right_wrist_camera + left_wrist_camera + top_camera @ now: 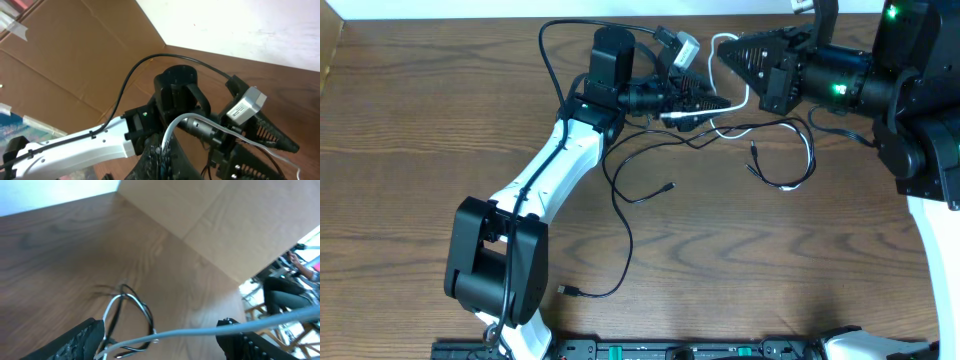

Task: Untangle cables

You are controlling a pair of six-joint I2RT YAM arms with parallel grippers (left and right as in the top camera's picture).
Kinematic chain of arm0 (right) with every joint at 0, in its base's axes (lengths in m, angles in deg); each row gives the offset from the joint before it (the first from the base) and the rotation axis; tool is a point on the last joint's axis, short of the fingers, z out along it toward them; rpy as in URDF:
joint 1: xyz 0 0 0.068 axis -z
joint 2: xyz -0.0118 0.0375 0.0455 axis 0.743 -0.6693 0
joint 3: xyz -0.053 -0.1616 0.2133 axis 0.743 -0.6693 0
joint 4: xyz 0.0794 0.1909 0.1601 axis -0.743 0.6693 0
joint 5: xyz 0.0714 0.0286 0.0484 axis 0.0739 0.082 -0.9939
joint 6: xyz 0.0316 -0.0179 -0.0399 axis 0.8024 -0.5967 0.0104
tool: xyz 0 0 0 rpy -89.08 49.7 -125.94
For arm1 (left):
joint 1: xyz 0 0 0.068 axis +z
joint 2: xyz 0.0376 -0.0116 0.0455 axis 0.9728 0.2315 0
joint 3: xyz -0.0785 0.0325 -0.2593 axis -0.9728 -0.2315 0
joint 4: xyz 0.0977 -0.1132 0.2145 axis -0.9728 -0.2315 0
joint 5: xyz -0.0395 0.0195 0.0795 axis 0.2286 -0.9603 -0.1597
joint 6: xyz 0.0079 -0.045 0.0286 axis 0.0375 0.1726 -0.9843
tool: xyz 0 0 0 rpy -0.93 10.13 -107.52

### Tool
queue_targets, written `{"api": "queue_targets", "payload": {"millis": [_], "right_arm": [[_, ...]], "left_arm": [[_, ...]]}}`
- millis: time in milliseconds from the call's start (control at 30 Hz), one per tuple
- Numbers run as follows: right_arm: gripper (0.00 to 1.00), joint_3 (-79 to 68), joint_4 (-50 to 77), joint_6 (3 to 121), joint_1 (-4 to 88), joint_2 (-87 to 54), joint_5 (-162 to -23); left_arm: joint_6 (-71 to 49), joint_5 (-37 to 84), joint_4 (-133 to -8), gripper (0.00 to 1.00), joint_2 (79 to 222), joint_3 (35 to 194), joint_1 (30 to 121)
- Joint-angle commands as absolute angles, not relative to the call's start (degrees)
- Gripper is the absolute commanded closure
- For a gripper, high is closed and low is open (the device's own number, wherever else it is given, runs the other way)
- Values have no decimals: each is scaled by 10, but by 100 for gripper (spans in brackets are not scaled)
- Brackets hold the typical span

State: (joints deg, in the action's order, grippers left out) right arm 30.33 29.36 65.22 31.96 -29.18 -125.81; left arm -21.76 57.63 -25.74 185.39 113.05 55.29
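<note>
The white cable point(748, 98) hangs at the table's far middle between both grippers. My right gripper point(720, 52) is shut on its upper end; the right wrist view shows the cord point(172, 131) pinched in the jaws point(162, 150). My left gripper point(708, 100) is open, and the white cable point(200, 330) crosses between its spread fingers point(160, 342) without being clamped. The black cable point(625, 230) sprawls on the table below, looping under the white one, with small plug ends lying loose. A tangled loop point(135, 302) shows beneath the left jaws.
A cardboard wall point(225, 225) stands at each end of the table. The left arm's thick black wire point(552, 45) arches over its wrist. The left arm's base point(495, 260) sits at the front left, and the right arm's body point(920, 110) at the right edge.
</note>
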Motion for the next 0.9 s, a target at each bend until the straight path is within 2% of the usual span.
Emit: {"api": "queue_targets", "payload": {"millis": [0, 167, 267, 333, 433, 533, 633, 867], "right_arm": [[99, 306, 294, 641, 322, -284, -1277], [99, 306, 293, 641, 322, -284, -1277], [99, 306, 291, 641, 322, -284, -1277], [99, 306, 292, 641, 322, -284, -1277], [99, 306, 292, 641, 326, -284, -1277], [99, 306, 295, 636, 339, -284, -1267], [99, 306, 339, 628, 362, -285, -1159], [99, 302, 425, 604, 389, -314, -984]], "left_arm": [[-229, 523, -248, 23, 1862, 1133, 555], [-192, 523, -218, 24, 1862, 1133, 552], [-175, 525, -198, 35, 1862, 1133, 548], [-170, 525, -192, 51, 1862, 1133, 546], [-170, 524, -195, 92, 1862, 1133, 548], [-143, 509, -212, 93, 1862, 1133, 555], [-126, 468, -262, 93, 1862, 1133, 575], [-49, 443, -264, 92, 1812, 1139, 616]]}}
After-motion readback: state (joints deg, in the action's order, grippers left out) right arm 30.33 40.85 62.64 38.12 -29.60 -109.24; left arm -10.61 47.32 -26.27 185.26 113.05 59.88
